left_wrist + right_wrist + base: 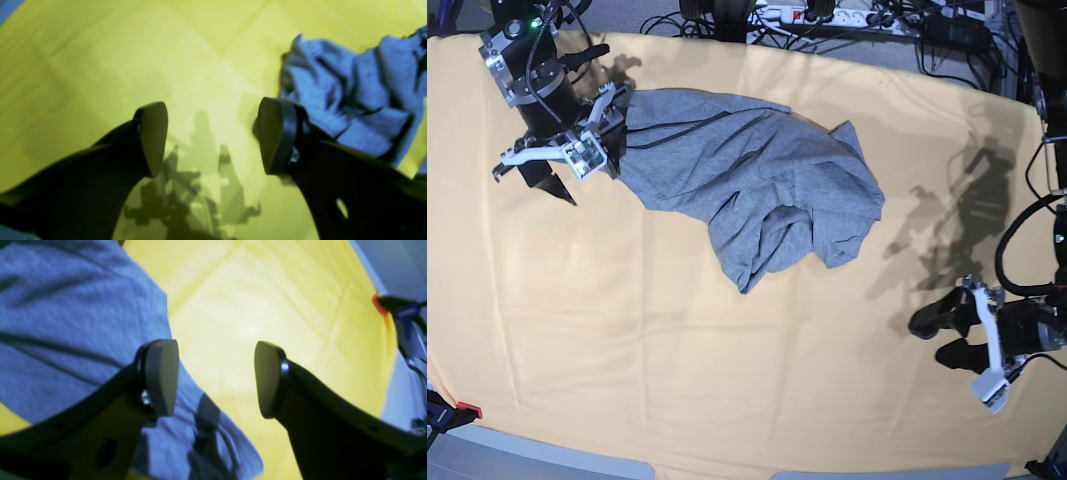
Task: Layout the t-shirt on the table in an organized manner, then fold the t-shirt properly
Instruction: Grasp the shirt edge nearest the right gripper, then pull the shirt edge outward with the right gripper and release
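Note:
The grey t-shirt (747, 170) lies crumpled on the yellow table (677, 340), its lower part bunched into a fold; no lettering shows. My right gripper (577, 165) hovers at the shirt's left edge, open. In the right wrist view the shirt (66, 316) spreads under the left finger and my right gripper (213, 373) holds nothing. My left gripper (942, 335) stands open over bare table, well right of the shirt. In the left wrist view the open left gripper (213, 133) frames only cloth-covered table (100, 66), with the wrinkled shirt (360, 100) beyond its right finger.
Cables and a power strip (827, 15) run along the far edge behind the table. A clamp with a red tip (398, 311) grips the table edge in the right wrist view. The same clamp (452, 412) sits at the front left corner.

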You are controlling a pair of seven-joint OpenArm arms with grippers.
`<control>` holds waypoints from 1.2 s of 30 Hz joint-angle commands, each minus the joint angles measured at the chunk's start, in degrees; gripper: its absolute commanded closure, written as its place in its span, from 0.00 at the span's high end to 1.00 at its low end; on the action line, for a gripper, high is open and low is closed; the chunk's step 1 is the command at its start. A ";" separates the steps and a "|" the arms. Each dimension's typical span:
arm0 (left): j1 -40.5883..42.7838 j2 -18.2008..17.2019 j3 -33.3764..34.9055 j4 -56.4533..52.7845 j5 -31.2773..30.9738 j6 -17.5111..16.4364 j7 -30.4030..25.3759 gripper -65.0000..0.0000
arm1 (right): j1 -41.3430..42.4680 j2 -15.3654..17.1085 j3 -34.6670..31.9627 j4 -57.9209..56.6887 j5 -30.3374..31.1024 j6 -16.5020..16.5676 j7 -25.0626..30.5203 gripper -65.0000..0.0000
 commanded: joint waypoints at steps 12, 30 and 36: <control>-1.75 -9.75 -0.59 0.50 -0.92 1.46 -0.96 0.66 | 13.27 0.81 0.26 -13.38 21.81 12.85 -1.07 0.58; -1.75 -10.36 -0.59 0.48 -0.48 1.44 -0.11 0.66 | 30.51 0.79 0.26 -38.73 52.89 29.83 -20.26 0.58; -1.75 -10.34 -0.59 0.48 -0.46 1.42 -0.13 0.66 | 30.51 0.79 0.26 -38.69 63.41 29.83 -22.27 0.58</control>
